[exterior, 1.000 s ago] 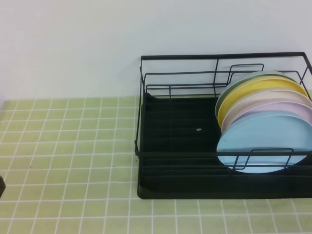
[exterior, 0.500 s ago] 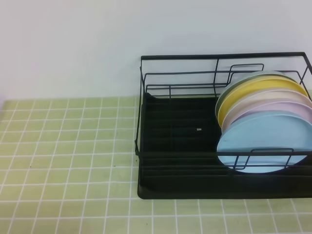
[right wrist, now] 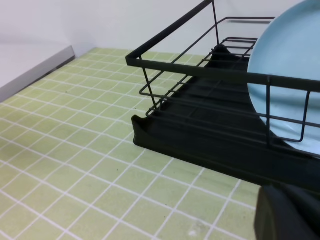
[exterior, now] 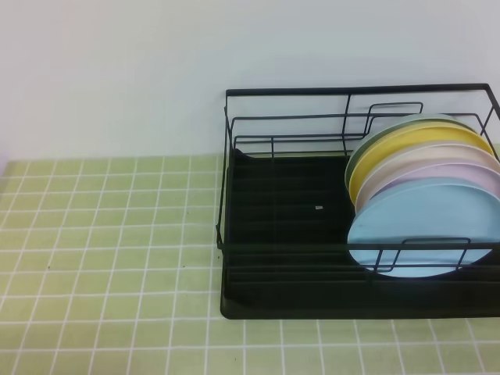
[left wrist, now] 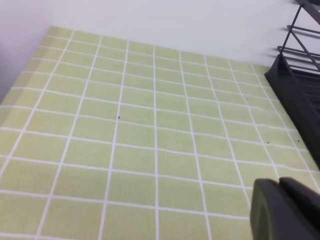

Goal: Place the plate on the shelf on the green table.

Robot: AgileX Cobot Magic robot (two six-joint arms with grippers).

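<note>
The light blue plate [exterior: 426, 230] stands on edge at the front of a row of plates in the right end of the shelf [exterior: 344, 91], a black wire rack on the green table [exterior: 109, 234]. The right wrist view has the plate [right wrist: 292, 75] behind the shelf's front rail [right wrist: 200, 70]. Neither gripper shows in the exterior view. My left gripper [left wrist: 281, 186] hangs shut over bare tiles [left wrist: 150, 125], left of the shelf's corner [left wrist: 292, 85]. Only a dark mass of my right gripper [right wrist: 287, 210] shows, low in front of the shelf, holding nothing.
Behind the blue plate lean a lilac plate [exterior: 461, 176], a cream plate [exterior: 437, 160], a yellow plate [exterior: 406, 148] and a greenish one [exterior: 406, 125]. The shelf's left half holds no plates. A white wall backs the table; a grey ledge [right wrist: 30, 70] borders its left side.
A dark gripper tip at the left edge of the exterior view one second ago has left the view. The plates and the shelf have not moved.
</note>
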